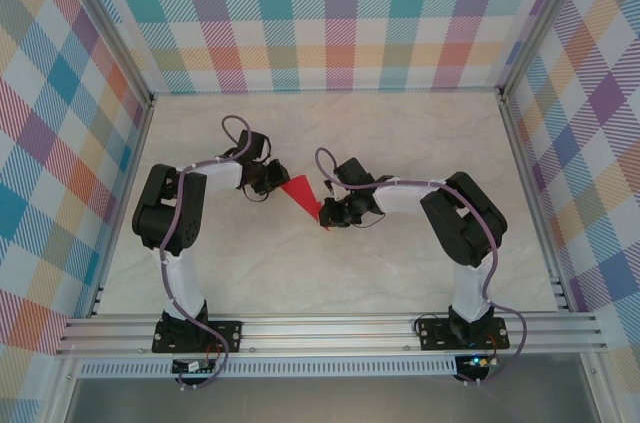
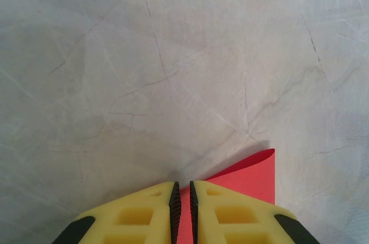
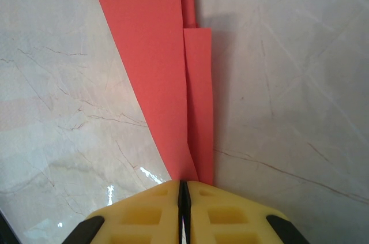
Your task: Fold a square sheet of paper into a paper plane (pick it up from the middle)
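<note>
The red sheet of paper (image 1: 302,195) is folded into a narrow pointed shape and lies between my two grippers at mid-table. My left gripper (image 1: 272,181) is slightly open at its wide end. In the left wrist view, red shows in the thin slit between the jaws of the left gripper (image 2: 182,189), and a curled flap of the paper (image 2: 249,176) sticks out to the right. My right gripper (image 1: 327,215) pinches the pointed end. In the right wrist view, the layered folds of the paper (image 3: 155,65) run straight up from the tight-shut right gripper (image 3: 183,185).
The pale marble tabletop (image 1: 400,143) stretches around both arms. Checked cloth walls (image 1: 330,13) close the back and sides. An aluminium rail (image 1: 330,328) runs along the near edge by the arm bases.
</note>
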